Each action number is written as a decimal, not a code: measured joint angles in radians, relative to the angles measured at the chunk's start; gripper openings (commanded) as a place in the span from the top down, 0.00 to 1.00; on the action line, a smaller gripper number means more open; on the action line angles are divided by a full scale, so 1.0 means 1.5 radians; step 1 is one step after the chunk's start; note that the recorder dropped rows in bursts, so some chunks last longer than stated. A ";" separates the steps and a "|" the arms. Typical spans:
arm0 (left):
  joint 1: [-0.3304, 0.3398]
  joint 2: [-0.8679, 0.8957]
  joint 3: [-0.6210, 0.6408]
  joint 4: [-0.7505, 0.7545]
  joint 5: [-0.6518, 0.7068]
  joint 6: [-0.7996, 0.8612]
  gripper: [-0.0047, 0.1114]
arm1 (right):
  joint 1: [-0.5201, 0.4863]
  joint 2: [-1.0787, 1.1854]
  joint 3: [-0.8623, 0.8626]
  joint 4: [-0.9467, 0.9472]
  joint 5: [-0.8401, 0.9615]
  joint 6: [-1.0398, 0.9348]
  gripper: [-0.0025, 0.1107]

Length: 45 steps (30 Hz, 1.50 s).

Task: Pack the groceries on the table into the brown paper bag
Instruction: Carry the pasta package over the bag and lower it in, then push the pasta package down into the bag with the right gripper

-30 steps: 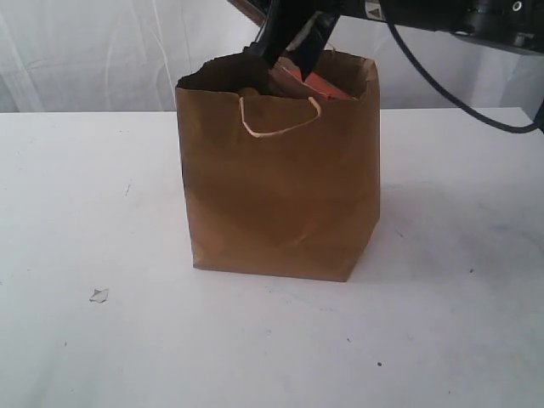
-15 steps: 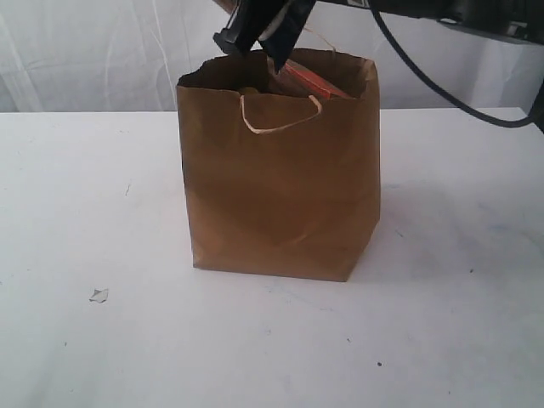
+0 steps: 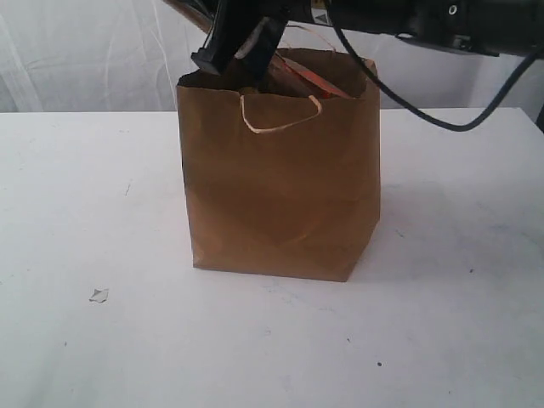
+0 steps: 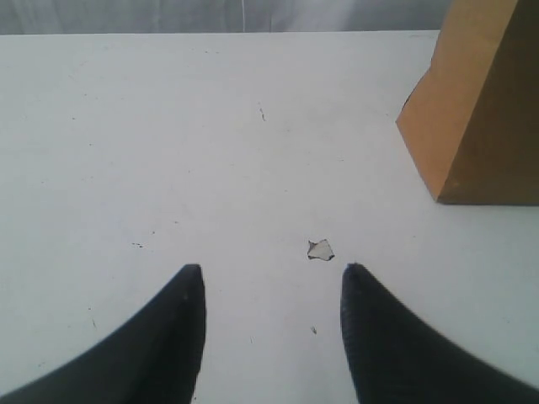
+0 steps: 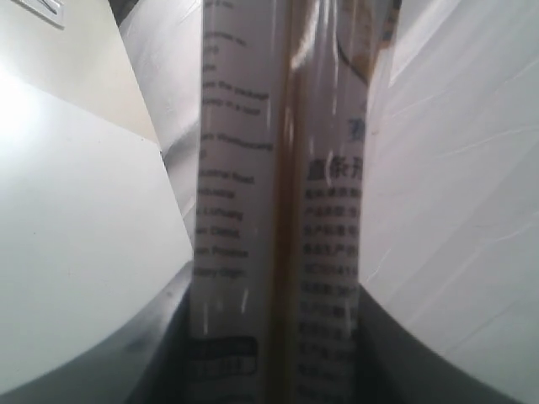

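The near edge of the counter [image 3: 272, 374] is bare white surface, with open room toward both near corners. A small white scrap [image 3: 99, 295] lies toward the near left corner, well apart from everything else. In the left wrist view the left claw [image 4: 273, 271] hangs above this stretch, released, its dark fingers [image 4: 173, 337] spread wide with nothing between them. The scrap [image 4: 320, 249] lies just beyond its fingertips.

The brown paper bag [image 3: 280, 195] stands upright at mid-counter, mouth open, one cord handle looped down its front wall. Wide clear strips run from it to the left and right edges. At the bag's rim shows the orange-red edge of the orange-labelled pouch [image 3: 313, 82]; whatever else lies inside is hidden by the wall.

Over the left part of the bag's mouth, the right claw [image 3: 234, 64] reaches across from the right edge. It is clenched on the long noodle packet [image 5: 278, 210], which runs lengthwise between its fingers [image 5: 156, 345] with printed text facing the camera. The packet's lower end sits at the bag's rim; how deep it reaches cannot be told.
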 measured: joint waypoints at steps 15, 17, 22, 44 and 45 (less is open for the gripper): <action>0.000 0.000 0.000 0.000 0.000 0.000 0.50 | 0.037 0.041 -0.014 -0.035 0.022 0.178 0.98; 0.000 0.000 0.000 0.000 0.000 0.000 0.50 | 0.038 0.042 -0.015 -0.041 0.035 0.206 0.98; 0.000 0.000 0.000 0.000 0.000 0.000 0.50 | 0.038 0.042 -0.015 -0.041 0.049 0.265 0.98; 0.000 0.000 0.000 0.000 0.000 0.000 0.50 | 0.038 0.042 -0.014 -0.033 0.238 0.509 0.98; 0.000 0.000 0.000 0.000 0.000 0.000 0.50 | 0.038 0.042 -0.011 -0.030 0.243 0.514 0.98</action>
